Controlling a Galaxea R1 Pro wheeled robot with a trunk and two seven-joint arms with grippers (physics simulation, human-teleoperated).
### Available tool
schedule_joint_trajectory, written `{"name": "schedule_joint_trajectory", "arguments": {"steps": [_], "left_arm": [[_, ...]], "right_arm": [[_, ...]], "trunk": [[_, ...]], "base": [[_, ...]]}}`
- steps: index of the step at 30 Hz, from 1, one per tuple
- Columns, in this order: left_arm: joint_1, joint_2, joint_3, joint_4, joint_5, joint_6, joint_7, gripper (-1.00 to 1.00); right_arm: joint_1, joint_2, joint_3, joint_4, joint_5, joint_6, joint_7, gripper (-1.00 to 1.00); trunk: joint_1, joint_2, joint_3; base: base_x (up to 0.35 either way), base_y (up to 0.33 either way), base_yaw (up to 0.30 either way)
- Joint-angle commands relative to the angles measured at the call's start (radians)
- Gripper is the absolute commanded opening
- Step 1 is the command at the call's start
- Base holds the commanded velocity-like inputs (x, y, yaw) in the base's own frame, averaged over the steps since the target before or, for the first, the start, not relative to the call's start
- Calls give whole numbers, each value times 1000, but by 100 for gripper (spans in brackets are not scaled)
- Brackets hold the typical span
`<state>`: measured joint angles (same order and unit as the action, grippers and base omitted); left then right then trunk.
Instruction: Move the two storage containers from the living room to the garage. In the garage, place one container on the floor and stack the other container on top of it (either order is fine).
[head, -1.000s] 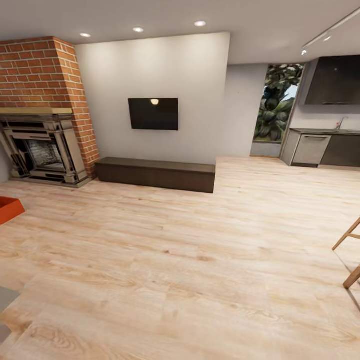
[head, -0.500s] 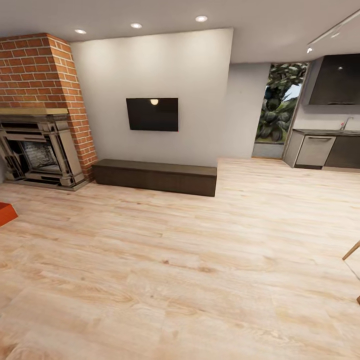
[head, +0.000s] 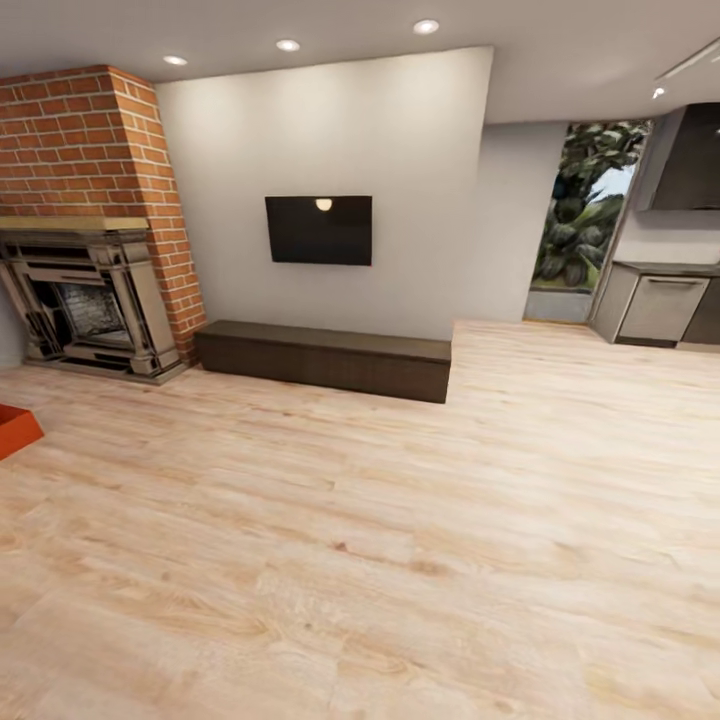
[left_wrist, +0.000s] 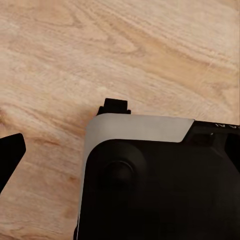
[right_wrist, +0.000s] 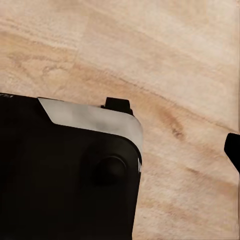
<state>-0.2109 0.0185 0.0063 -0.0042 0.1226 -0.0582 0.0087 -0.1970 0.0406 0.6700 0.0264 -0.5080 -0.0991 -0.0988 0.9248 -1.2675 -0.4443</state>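
Both wrist cameras look down over the robot's dark base (left_wrist: 155, 185) at plank floor (head: 400, 560); whether either gripper is open can't be told. One orange-red container (head: 15, 428) peeks in beside the fireplace (head: 85, 300).

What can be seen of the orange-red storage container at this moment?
In the head view only a corner of one storage container shows, cut off by the picture's left edge. It is orange-red with plain, smooth, plastic-looking walls; a lighter rim line runs along its top edge and the inside is darker. It sits on the light wood plank floor, in front of the brick fireplace. Nothing else touches the visible part. The rest of it is out of frame.
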Motion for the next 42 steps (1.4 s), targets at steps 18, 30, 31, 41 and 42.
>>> {"name": "schedule_joint_trajectory", "arguments": {"steps": [18, 30, 31, 41, 42], "left_arm": [[-1, 0, 0, 1, 8, -3, 0, 100], [-1, 0, 0, 1, 8, -3, 0, 100], [-1, 0, 0, 1, 8, -3, 0, 100], [-1, 0, 0, 1, 8, -3, 0, 100], [-1, 0, 0, 1, 8, -3, 0, 100]], "right_arm": [[-1, 1, 8, 3, -9, -5, -1, 100], [-1, 1, 9, 3, -9, -5, -1, 100], [-1, 1, 9, 3, -9, -5, -1, 100], [-1, 0, 9, 3, -9, -5, -1, 100], [-1, 0, 8, 3, -9, -5, -1, 100]], "trunk": [[1, -1, 8], [1, -1, 10], [1, -1, 10], [1, -1, 10], [1, -1, 10]], "base": [[321, 0, 259], [321, 0, 161], [321, 0, 11], [321, 0, 37], [321, 0, 151]]}}
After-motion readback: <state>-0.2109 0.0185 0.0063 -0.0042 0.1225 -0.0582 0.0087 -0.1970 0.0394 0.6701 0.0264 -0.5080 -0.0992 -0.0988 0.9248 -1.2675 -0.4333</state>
